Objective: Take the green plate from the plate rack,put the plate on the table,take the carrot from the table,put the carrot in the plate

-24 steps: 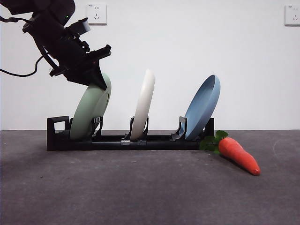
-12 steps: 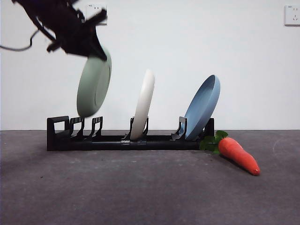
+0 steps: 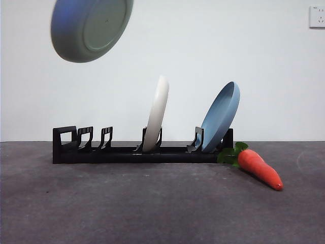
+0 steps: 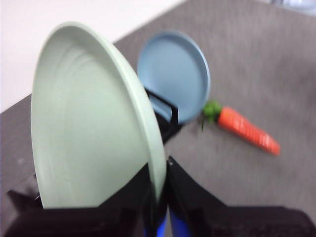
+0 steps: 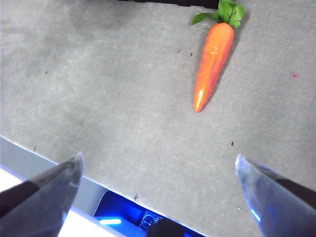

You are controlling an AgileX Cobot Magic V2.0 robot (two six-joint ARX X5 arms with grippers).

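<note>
Aloft, green plate (image 4: 94,123) in left tool (image 4: 159,197)

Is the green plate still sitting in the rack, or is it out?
Out. The pale sage-green round plate hangs high above the long black plastic rack, its end slots empty, rim pinched in the left gripper.

left gripper (image 4: 159,197): two black matte jaws, blunt wedge profile, blue glow in the slit at their base, image soft. right gripper (image 5: 158,185): two jaws tapering to rounded tips, grey translucent-looking ends over black bodies, blue tint on one edge; blue-lit strip between their bases.
</note>
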